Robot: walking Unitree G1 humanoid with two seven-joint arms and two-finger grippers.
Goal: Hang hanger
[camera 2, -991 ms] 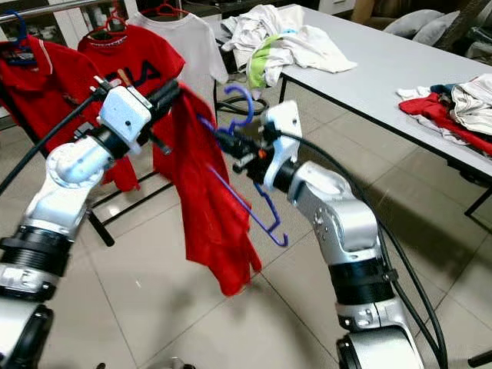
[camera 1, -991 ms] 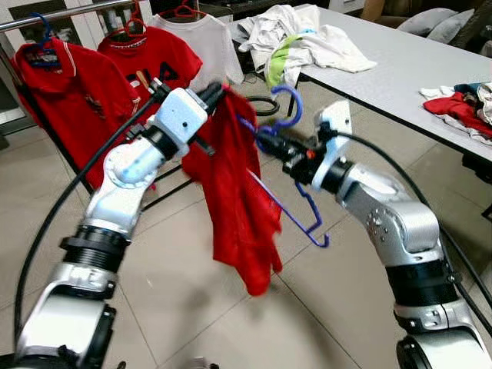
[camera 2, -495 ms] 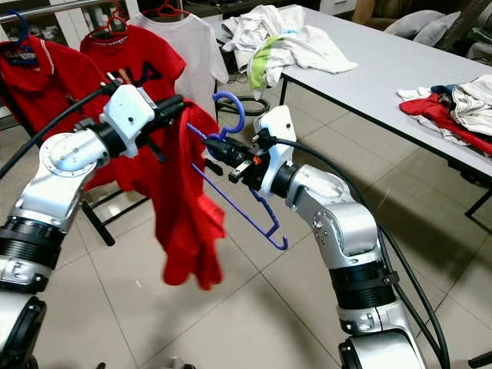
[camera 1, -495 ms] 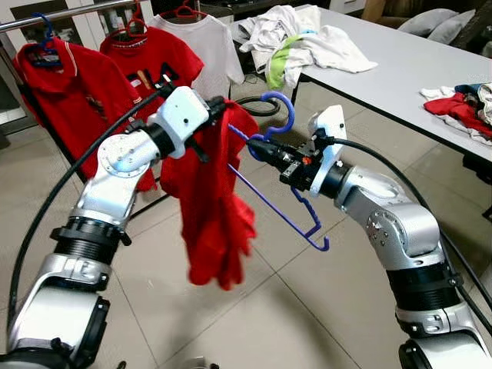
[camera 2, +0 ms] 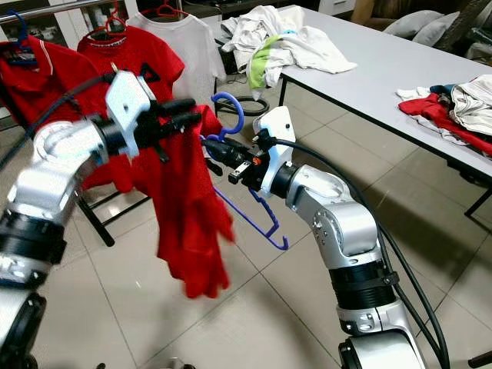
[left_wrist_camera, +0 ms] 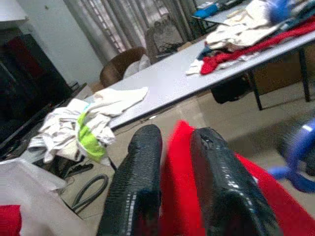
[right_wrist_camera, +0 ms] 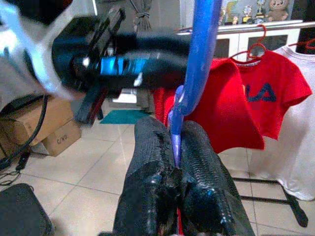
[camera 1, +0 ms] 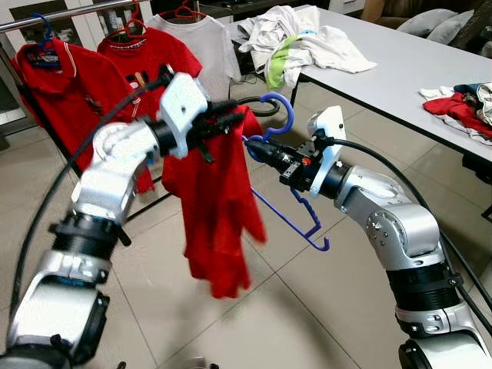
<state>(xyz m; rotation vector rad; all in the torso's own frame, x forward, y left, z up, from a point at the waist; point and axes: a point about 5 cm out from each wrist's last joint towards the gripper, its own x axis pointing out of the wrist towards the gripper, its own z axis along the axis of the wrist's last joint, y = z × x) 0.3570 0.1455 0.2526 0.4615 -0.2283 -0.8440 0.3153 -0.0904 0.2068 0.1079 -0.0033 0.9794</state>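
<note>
Above a tiled floor [camera 1: 323,307], the right gripper [camera 1: 257,147] is clenched on the neck of a blue hanger [camera 1: 288,211], its hook curling upward just beside the red shirt [camera 1: 211,200] and its lower bar slanting down and away from that shirt, toward the robot's right; the right wrist view shows the two black fingers [right_wrist_camera: 147,147] pressed against the blue stem. The left gripper [camera 1: 223,121] is open at the top edge of the red shirt, which hangs limp and bunched from the blue hanger, well clear of the floor; in the left wrist view red cloth shows loose between the parted fingers [left_wrist_camera: 140,162]. The two grippers meet almost tip to tip at the shirt's upper edge, the hanger's shoulder running behind the cloth, so how far it sits inside the shirt cannot be told. Behind the red shirt stands a clothes rail [camera 1: 69,15] carrying two red tops [camera 1: 54,77] and a white T-shirt [camera 1: 207,46] on hangers; a black cable loop [camera 1: 261,104] lies on the floor near the rail's foot. Beyond the shirt, on the robot's right, a grey table [camera 1: 400,69] bears a heap of pale clothes [camera 1: 304,38] and a smaller red and white pile [camera 1: 461,104].
</note>
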